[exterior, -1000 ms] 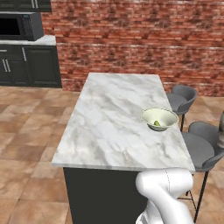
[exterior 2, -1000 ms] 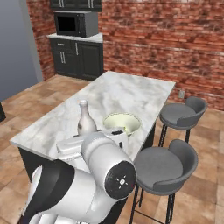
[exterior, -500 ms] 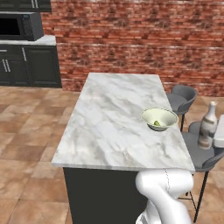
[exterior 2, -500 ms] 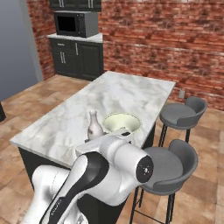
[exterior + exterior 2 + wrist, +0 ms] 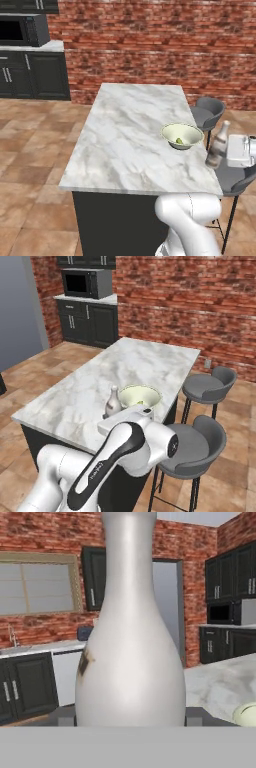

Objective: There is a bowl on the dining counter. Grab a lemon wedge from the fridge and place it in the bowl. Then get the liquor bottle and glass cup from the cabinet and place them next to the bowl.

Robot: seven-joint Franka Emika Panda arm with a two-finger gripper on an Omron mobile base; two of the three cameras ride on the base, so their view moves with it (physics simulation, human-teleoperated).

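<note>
Now that the arm has swung the liquor bottle (image 5: 218, 145), clamped upright in the gripper (image 5: 130, 717), to the counter's (image 5: 125, 145) right edge beside the bowl (image 5: 182, 136) holding the lemon wedge (image 5: 179, 141), setting it down seems imminent.

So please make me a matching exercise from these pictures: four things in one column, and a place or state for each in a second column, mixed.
Things:
1. liquor bottle
2. bowl
3. lemon wedge
4. microwave

Places or states:
A. lies inside the bowl
B. stands on the marble dining counter, near its stool-side edge
C. held upright in the end effector
D. sits on the far dark cabinets

Pairs: 1-C, 2-B, 3-A, 4-D
</note>
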